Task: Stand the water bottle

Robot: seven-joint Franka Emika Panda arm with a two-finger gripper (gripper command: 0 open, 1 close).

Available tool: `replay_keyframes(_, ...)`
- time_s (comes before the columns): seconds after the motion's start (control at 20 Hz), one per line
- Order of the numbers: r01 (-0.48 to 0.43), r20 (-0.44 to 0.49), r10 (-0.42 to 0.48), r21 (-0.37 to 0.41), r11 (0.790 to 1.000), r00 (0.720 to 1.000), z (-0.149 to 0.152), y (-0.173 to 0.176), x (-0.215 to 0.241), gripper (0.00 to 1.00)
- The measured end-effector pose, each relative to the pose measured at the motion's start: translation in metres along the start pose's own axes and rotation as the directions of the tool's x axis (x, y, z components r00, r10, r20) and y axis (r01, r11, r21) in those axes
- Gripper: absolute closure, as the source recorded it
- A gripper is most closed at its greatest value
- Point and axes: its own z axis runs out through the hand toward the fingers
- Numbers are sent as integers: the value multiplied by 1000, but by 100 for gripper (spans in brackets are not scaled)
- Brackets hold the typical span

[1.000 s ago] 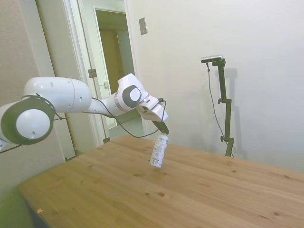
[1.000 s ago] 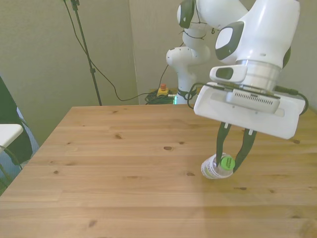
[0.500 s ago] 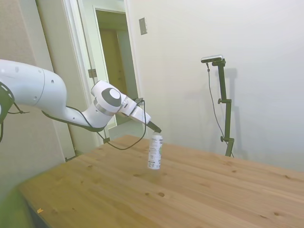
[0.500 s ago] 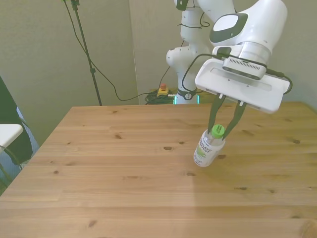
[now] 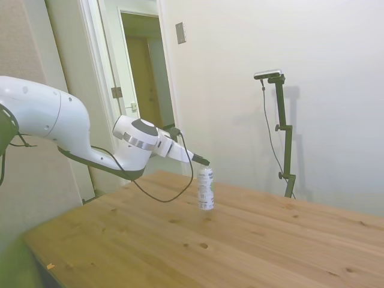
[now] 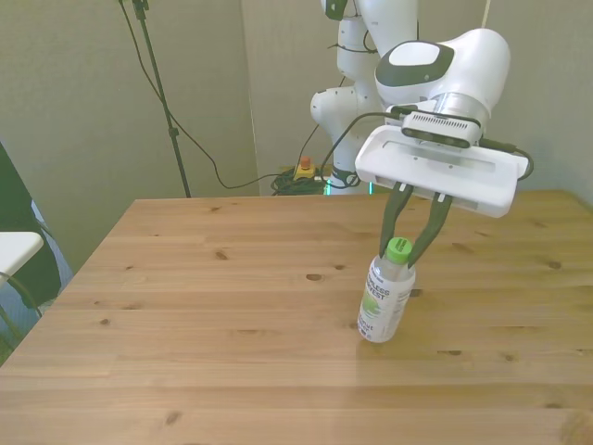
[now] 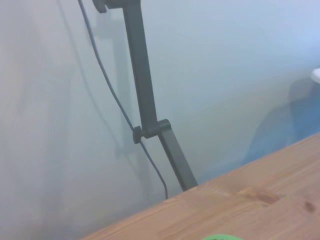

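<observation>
Front view: water bottle (image 6: 384, 298) hangs from the gripper above the wooden surface (image 6: 185, 315), base down, green cap (image 6: 398, 247) up. It looks close to upright, leaning slightly toward the front view's left at the base. Clear plastic body, white label with green marks facing the camera.

Gripper (image 6: 409, 243) sits at the bottle's top. The two dark fingers (image 6: 390, 221) slope down from the white hand and converge on either side of the cap and neck, spread only about as wide as the cap. The fingers hold the bottle there.

Side view: bottle (image 5: 206, 188) is held upright above the surface (image 5: 252, 240), toward its far edge. The white arm (image 5: 90, 135) reaches in low and nearly level, and the gripper's (image 5: 204, 161) dark tip meets the bottle at its cap. A black cable (image 5: 157, 192) droops beneath the wrist, close to the surface.

Wrist view: blurred; a sliver of green cap (image 7: 221, 237) shows at the frame's edge, with the surface's (image 7: 260, 210) wood grain beyond it.
</observation>
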Motion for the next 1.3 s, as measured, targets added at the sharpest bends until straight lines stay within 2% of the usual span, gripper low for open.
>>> replay_keyframes(0.25, -39, -33, 41, 62, 997, 999, 15, -5, -16, 100)
replay_keyframes(0.55, -58, -7, 59, 86, 995, 998, 17, -10, -37, 100)
replay_keyframes(0.6, -57, -3, 57, 87, 995, 998, 17, -10, -39, 0)
replay_keyframes(1.3, -48, 49, 44, 95, 994, 998, 15, -3, -50, 0)
